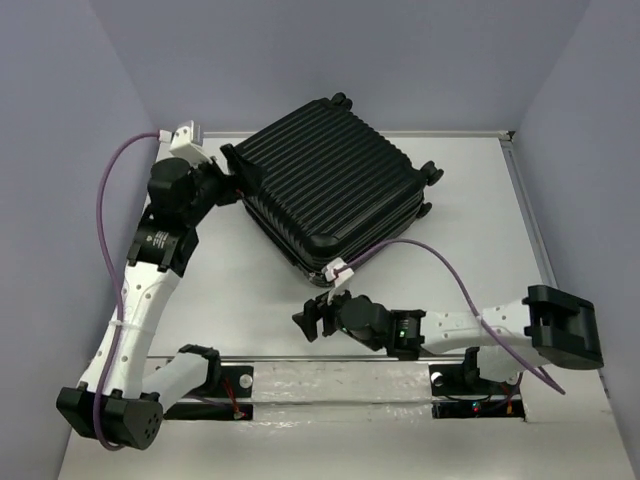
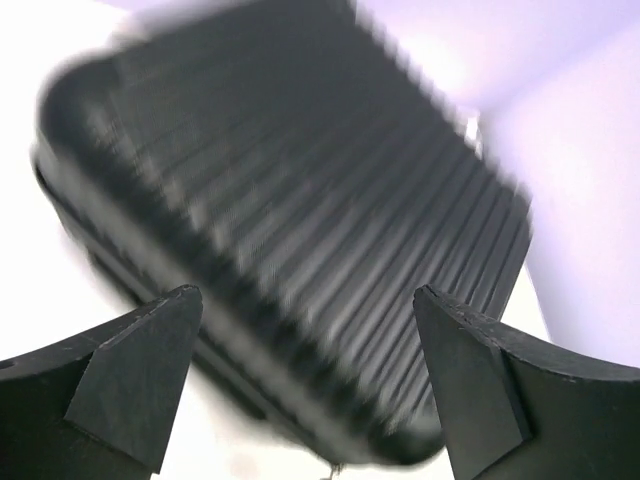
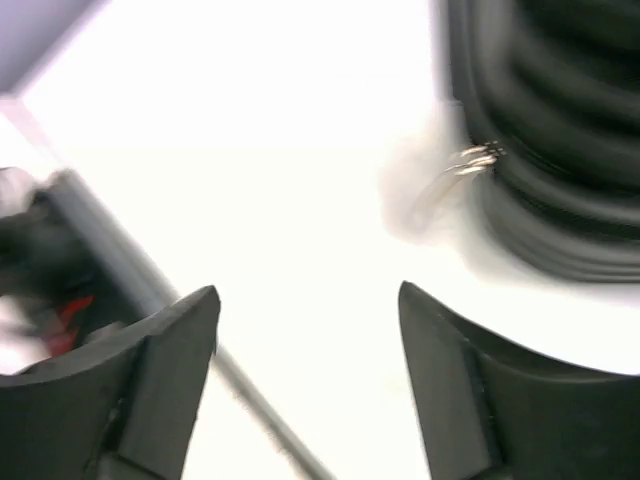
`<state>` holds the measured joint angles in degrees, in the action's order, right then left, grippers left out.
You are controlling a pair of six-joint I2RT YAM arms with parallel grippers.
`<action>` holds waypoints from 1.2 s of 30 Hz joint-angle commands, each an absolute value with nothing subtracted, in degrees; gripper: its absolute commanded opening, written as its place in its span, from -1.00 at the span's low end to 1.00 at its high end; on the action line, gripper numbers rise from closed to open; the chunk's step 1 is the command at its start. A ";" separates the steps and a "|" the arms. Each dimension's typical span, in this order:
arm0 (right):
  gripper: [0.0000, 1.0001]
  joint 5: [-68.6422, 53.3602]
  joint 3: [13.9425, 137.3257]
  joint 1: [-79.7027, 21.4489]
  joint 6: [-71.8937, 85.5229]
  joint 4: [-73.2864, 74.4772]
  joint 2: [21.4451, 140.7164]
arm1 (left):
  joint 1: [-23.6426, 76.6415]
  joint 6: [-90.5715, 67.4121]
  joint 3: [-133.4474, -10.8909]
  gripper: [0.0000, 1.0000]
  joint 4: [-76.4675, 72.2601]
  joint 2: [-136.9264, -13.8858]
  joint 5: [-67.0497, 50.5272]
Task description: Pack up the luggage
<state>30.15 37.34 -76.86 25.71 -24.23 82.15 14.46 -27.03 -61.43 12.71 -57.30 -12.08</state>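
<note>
The large black ribbed hard-shell suitcase (image 1: 330,185) lies shut on the white table (image 1: 480,230), upper centre of frame. I have the left fingers (image 1: 230,165) spread wide at its left corner, probably to brace it; the right fingers (image 1: 312,322), also apart, sit below near the metal zip pull (image 3: 465,165)

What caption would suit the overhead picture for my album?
Black ribbed suitcase on a white table, left gripper and right gripper both open beside it.
</note>
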 commanded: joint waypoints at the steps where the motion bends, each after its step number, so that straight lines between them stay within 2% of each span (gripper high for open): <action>1: 0.64 23.99 34.21 -78.75 32.95 -15.66 73.93 | 10.65 -23.90 -68.98 0.97 12.66 -64.83 -12.38; 3: 0.53 27.85 32.44 -78.75 35.50 -11.70 68.92 | 7.04 -25.40 -73.55 0.97 11.61 -68.80 -13.27; 4: 0.36 28.64 31.04 -77.18 36.12 -10.30 67.43 | 5.90 -25.92 -76.52 0.94 10.56 -73.08 -14.66; 5: 0.16 28.74 30.94 -75.78 37.52 -8.80 65.41 | 3.89 -26.54 -78.03 0.93 10.46 -75.21 -14.76; 6: -0.15 28.48 30.94 -74.02 38.05 -5.31 64.69 | 3.00 -27.15 -79.70 0.92 10.37 -77.67 -14.94; 7: -0.64 28.22 31.02 -72.35 38.49 -3.79 63.99 | 2.21 -27.85 -82.94 0.88 10.37 -82.05 -15.90; 8: -0.81 28.39 30.85 -68.77 38.76 -2.21 62.51 | 0.72 -28.21 -84.45 0.86 10.37 -84.00 -16.00; 9: -0.86 27.78 30.68 -66.47 38.67 -1.76 61.71 | 0.53 -28.91 -86.99 0.82 10.37 -87.68 -15.91; 11: -0.86 26.90 29.89 -60.16 38.41 -1.32 59.78 | -1.66 -29.79 -89.19 0.80 9.41 -90.95 -15.82; 17: -0.86 24.96 30.50 -50.28 35.33 -0.70 57.74 | -3.78 -31.81 -102.55 0.67 10.36 -107.55 -19.77; 22: -0.86 23.04 33.04 -43.00 34.81 -0.96 64.14 | -3.69 -34.53 -120.97 0.24 15.01 -124.58 -25.65; 27: -0.86 21.80 36.56 -38.15 32.87 -2.55 69.07 | -2.99 -35.16 -136.39 0.12 17.50 -136.83 -29.70; 34: -0.86 13.37 42.09 -31.21 30.42 -6.42 74.34 | 2.10 -33.76 -137.11 0.01 14.23 -144.40 -38.58; 36: -0.86 11.44 43.77 -29.53 29.10 -6.59 76.46 | 3.16 -32.52 -131.95 0.00 13.37 -143.18 -39.28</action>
